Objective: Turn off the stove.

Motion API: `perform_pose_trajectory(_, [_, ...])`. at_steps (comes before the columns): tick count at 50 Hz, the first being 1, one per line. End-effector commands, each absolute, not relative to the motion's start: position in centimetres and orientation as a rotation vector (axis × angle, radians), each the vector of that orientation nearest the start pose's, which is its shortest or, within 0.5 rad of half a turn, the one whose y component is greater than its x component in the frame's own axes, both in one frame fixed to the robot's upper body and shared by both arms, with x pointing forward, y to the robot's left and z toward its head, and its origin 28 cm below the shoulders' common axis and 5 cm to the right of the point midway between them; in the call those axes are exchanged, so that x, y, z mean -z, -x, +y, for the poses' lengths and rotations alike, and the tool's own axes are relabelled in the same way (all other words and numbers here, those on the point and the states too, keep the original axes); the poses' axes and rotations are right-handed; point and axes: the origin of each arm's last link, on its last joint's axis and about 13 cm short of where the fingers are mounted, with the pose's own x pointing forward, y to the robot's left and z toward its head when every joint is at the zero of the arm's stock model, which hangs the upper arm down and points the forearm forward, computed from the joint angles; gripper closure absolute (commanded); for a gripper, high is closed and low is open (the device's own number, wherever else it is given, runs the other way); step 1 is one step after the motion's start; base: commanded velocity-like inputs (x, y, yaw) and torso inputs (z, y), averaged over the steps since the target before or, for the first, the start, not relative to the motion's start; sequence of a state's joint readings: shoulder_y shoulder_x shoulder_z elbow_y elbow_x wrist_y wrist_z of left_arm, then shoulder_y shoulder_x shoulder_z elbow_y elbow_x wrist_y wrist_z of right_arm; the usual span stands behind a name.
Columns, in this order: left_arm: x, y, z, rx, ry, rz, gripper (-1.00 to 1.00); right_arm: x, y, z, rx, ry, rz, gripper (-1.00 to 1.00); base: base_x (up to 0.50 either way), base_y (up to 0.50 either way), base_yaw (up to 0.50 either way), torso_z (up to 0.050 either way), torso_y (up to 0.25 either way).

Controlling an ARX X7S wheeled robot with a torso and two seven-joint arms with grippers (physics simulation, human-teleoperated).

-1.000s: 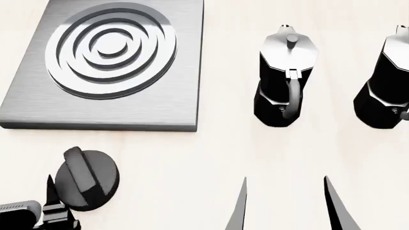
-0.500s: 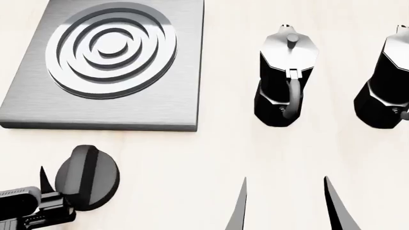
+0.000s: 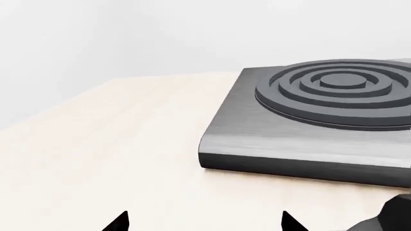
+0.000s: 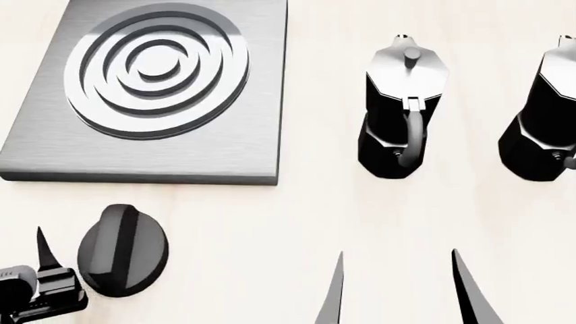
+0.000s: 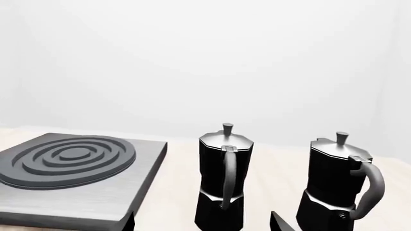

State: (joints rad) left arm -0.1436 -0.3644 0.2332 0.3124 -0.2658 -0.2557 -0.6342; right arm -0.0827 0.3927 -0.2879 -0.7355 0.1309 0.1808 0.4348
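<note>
- Stove plate [image 4: 153, 94] lies flat at the far left of the table [image 4: 297, 216], its ringed burner [image 4: 158, 67] bare; the left wrist view shows the plate's near corner [image 3: 301, 144] and nothing resting on it.
- Knob [image 4: 121, 250], the stove's control, sits apart from the plate on its near side, with a clear strip of table between them. Its ridge runs roughly toward and away from the robot, tilted slightly. No marking shows which setting that is, so I cannot tell whether the stove is already off.
- Left gripper [image 4: 45, 283] is just beside the knob on its left. Its jaws stand apart and hold nothing: the left wrist view shows 2 separated tips [image 3: 119, 222] over bare table, with a dark edge of the knob [image 3: 391, 219] off to one side, outside the gap.
- Judgement: the gripper is not on the knob, so either the turn is finished or it has yet to be made. If it has not, what is left is to bring the jaws around the ridge, close, and rotate.
- Right gripper [image 4: 396, 290] hangs near the table's front centre, jaws wide apart and empty, taking no part.
- 2 moka pots [image 4: 403, 111] [image 4: 544, 115] stand upright at the right, well apart from the knob.
</note>
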Motion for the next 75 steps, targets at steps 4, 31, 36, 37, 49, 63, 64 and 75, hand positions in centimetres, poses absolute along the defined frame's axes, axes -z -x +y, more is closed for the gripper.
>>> perform_pose_trajectory(4, [-10.4, -21.5, 22.9, -0.255, -0.035, -0.202, -1.00, -12.5, -16.5, -9.3, -0.014, 0.078, -0.399, -1.00, 0.00, 0.00, 0.00, 0.000, 0.000])
perform_pose_trajectory(31, [-15.8, -17.9, 22.4, -0.030, 0.039, -0.315, -1.00, -14.5, -17.6, -9.5, -0.005, 0.099, -0.452, -1.00, 0.00, 0.00, 0.00, 0.000, 0.000])
perform_pose_trajectory(36, [-16.3, -17.7, 22.3, -0.008, 0.042, -0.328, -1.00, -15.0, -17.8, -9.5, -0.003, 0.103, -0.464, -1.00, 0.00, 0.00, 0.00, 0.000, 0.000])
perform_pose_trajectory(37, [-16.4, -17.6, 22.3, -0.006, 0.042, -0.330, -1.00, -15.2, -17.8, -9.5, -0.002, 0.102, -0.468, -1.00, 0.00, 0.00, 0.00, 0.000, 0.000])
perform_pose_trajectory(49, [-18.0, -17.2, 21.9, 0.050, 0.045, -0.370, -1.00, -16.5, -18.2, -9.6, -0.006, 0.106, -0.488, -1.00, 0.00, 0.00, 0.00, 0.000, 0.000])
perform_pose_trajectory(63, [-19.9, -16.5, 21.4, 0.093, 0.072, -0.416, -1.00, -18.1, -18.6, -9.6, -0.015, 0.108, -0.521, -1.00, 0.00, 0.00, 0.00, 0.000, 0.000])
perform_pose_trajectory(64, [-20.0, -16.5, 21.4, 0.094, 0.074, -0.418, -1.00, -18.1, -18.6, -9.6, -0.014, 0.109, -0.523, -1.00, 0.00, 0.00, 0.00, 0.000, 0.000])
perform_pose_trajectory(75, [-21.0, -16.4, 21.3, 0.107, 0.102, -0.442, -1.00, -19.1, -19.2, -9.3, -0.033, 0.107, -0.545, -1.00, 0.00, 0.00, 0.00, 0.000, 0.000])
